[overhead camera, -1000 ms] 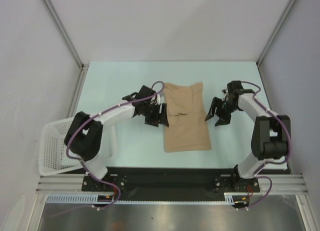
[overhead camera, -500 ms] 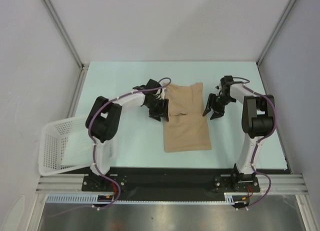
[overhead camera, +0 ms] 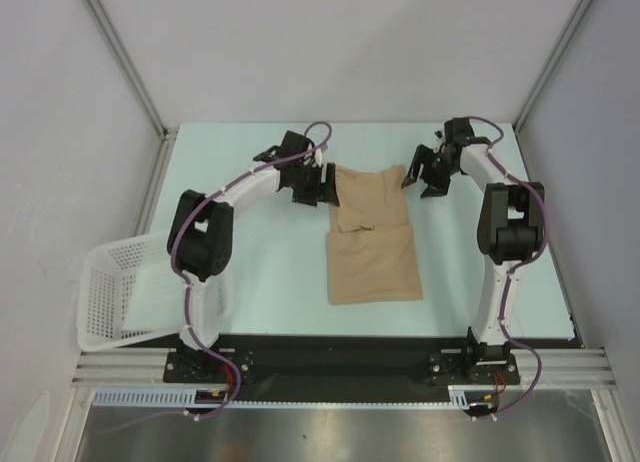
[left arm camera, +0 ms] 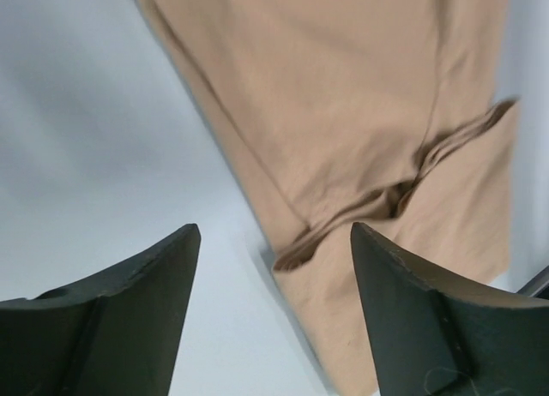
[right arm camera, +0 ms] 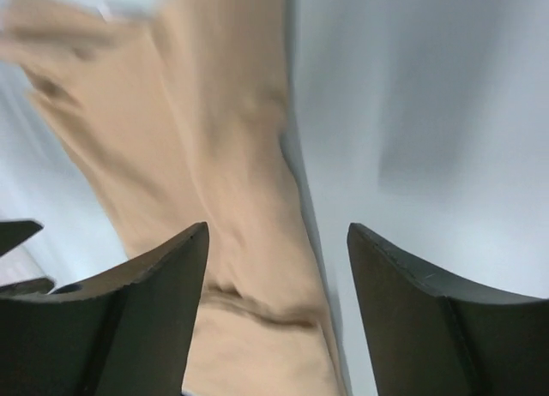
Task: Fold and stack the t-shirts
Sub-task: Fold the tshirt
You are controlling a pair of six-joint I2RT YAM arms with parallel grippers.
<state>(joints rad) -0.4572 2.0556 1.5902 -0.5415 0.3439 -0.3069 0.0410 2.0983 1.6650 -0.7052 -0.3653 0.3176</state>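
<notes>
A tan t-shirt [overhead camera: 371, 234] lies folded into a long strip in the middle of the table, with a sleeve fold across its middle. My left gripper [overhead camera: 320, 185] hovers open at its far left corner, nothing between the fingers; in the left wrist view the t-shirt [left arm camera: 343, 113] lies ahead of the left gripper [left arm camera: 274, 242], its edge running under the gap. My right gripper [overhead camera: 424, 175] stands open at the far right corner. The right wrist view shows the t-shirt [right arm camera: 232, 199] below the empty right gripper [right arm camera: 277, 237].
A white lattice basket [overhead camera: 115, 292] sits tipped at the table's left edge beside the left arm's base. Metal frame posts and grey walls close in the table on three sides. A black rail [overhead camera: 330, 357] runs along the near edge.
Both grippers have moved away from me, from the shirt's middle to its far corners. Their jaws narrowed briefly and stand wide again. The shirt has not moved.
</notes>
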